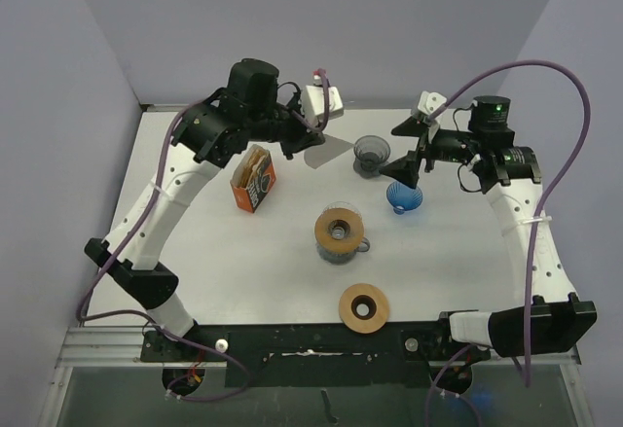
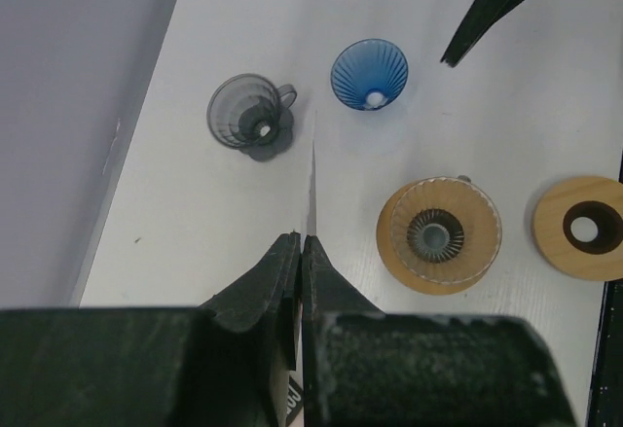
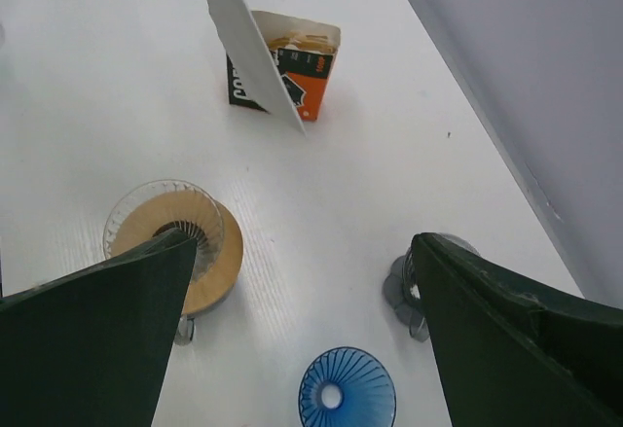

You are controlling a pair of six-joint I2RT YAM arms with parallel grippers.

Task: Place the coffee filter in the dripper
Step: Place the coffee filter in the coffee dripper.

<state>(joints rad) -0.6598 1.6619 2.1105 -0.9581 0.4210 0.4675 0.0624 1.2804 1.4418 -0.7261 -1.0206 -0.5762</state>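
My left gripper (image 1: 310, 136) (image 2: 300, 243) is shut on a white paper coffee filter (image 1: 327, 153) (image 2: 313, 179), held in the air and seen edge-on from the wrist. The filter (image 3: 248, 43) hangs to the right of the filter box. Three drippers stand on the table: a grey one (image 1: 371, 154) (image 2: 250, 113), a blue one (image 1: 403, 196) (image 2: 369, 75) (image 3: 347, 394), and a glass one with a wooden collar (image 1: 341, 232) (image 2: 439, 235) (image 3: 173, 237). My right gripper (image 1: 409, 160) (image 3: 302, 242) stands wide open above the blue dripper, holding nothing.
An orange and black filter box (image 1: 253, 179) (image 3: 289, 69) stands open at the left of the table. A loose wooden ring (image 1: 364, 307) (image 2: 584, 227) lies near the front edge. Grey walls close in the back and both sides.
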